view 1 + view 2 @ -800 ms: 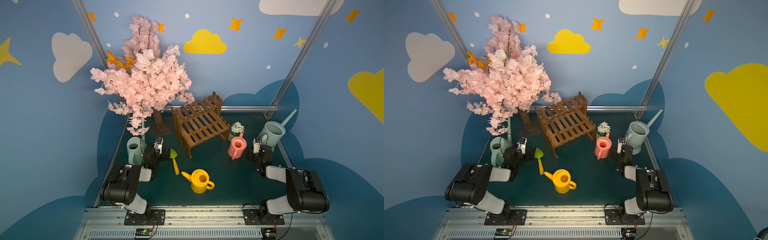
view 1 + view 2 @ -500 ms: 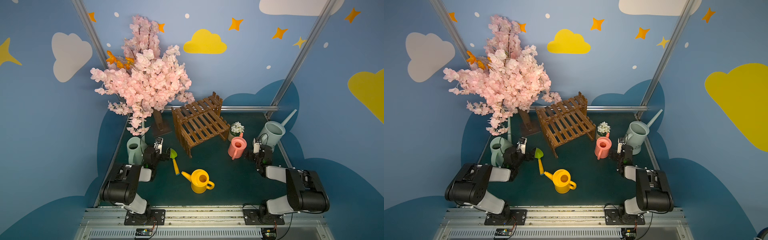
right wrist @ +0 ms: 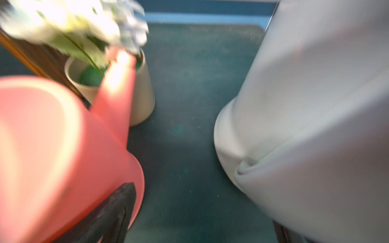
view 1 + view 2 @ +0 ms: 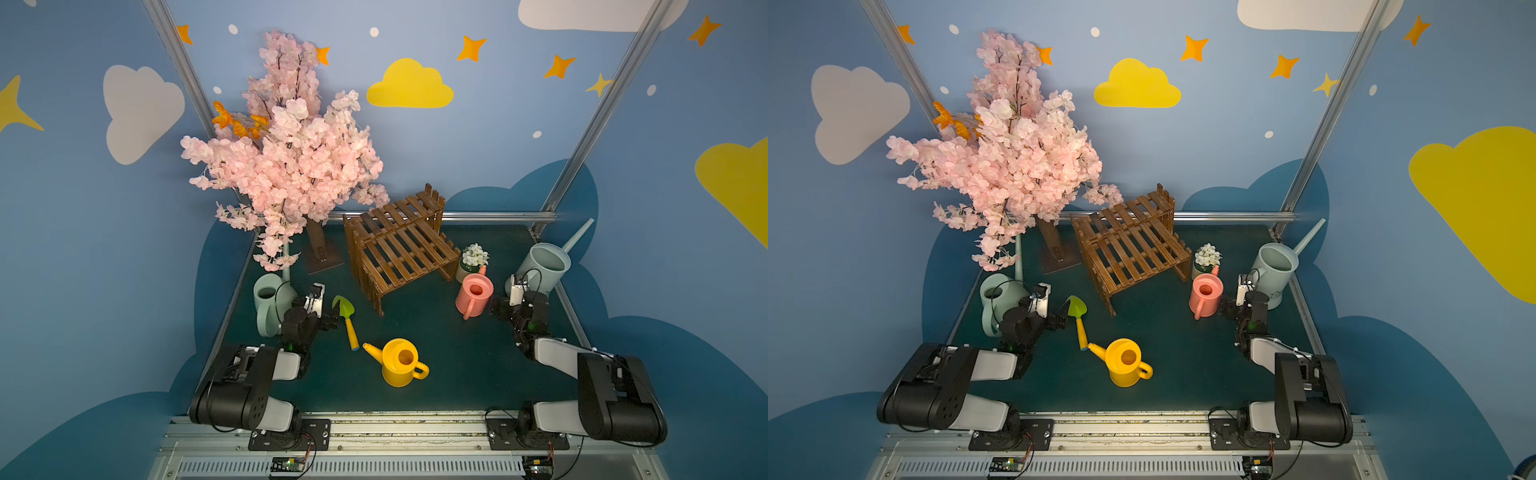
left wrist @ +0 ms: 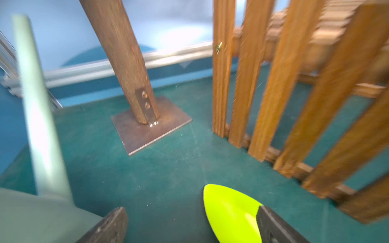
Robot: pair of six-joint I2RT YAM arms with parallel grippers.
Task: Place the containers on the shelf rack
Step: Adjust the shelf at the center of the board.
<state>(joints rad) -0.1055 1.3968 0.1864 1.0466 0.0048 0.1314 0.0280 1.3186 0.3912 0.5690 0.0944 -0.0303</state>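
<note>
Here, bench (image 4: 457, 374): dark green top that carries everything; both arms reach in from its near edge.
Blossom tree (image 4: 286, 166): pink, at the back left, its brown base plate just beside the rack.
Shelf rack (image 4: 399, 249): brown slatted two-step stand at the back centre, set at an angle in both top views (image 4: 1129, 249); both tiers are bare.
Blue-grey can (image 4: 544, 270): upright at the far right edge, spout pointing up and away; on the bench, not on the rack.
Pale green can (image 4: 266, 320): upright at the left edge, under the blossoms, just beside the left arm's wrist.
Yellow can (image 4: 399, 365): upright at the front centre, spout aimed at the shovel's handle end.
Pink can (image 4: 473, 295): upright, right of the rack, its spout against the flower pot.
Toy shovel (image 4: 347, 316): lying flat between the green can and the rack's front leg.
Flower pot (image 4: 471, 262): small, white blooms, between the rack and the pink can.
Left hand (image 5: 190, 223): jaws spread wide, gripping nothing; one finger by the green can's body, the other over the shovel's blade.
Right hand (image 3: 200, 223): jaws spread wide, bare bench between them; low between the pink can and the blue-grey can, whether it touches either cannot be told.
</note>
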